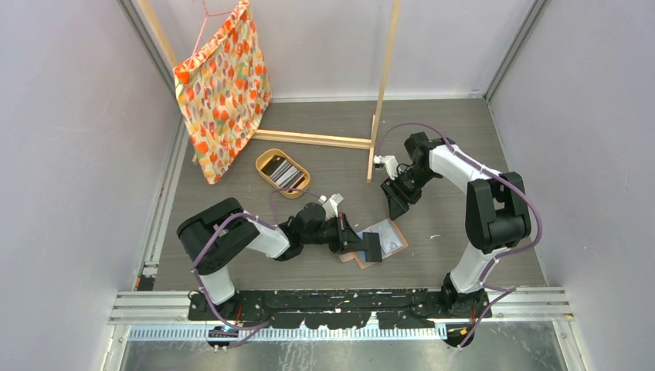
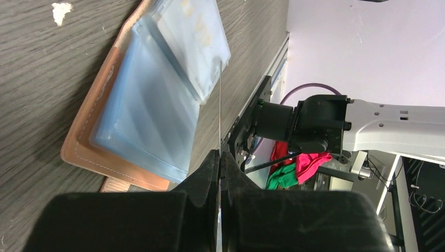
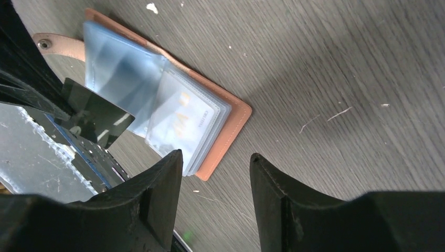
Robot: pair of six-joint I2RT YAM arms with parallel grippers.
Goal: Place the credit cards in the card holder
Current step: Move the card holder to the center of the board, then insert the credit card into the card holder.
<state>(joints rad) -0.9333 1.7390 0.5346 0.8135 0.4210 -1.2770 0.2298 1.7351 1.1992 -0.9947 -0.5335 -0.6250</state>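
The card holder lies open on the table, salmon-brown leather with clear inner pockets and one pale card showing inside. My left gripper is shut on a dark credit card, which is held in the air over the holder's left part. In the left wrist view this card is a thin line rising from the closed jaws. My right gripper hovers open just beyond the holder, with nothing between its fingers. The held card shows black at the left of the right wrist view.
An oval tan tray with several more cards sits at the back left of the holder. A wooden rack with a patterned orange bag stands further back. Walls close in on the left and right.
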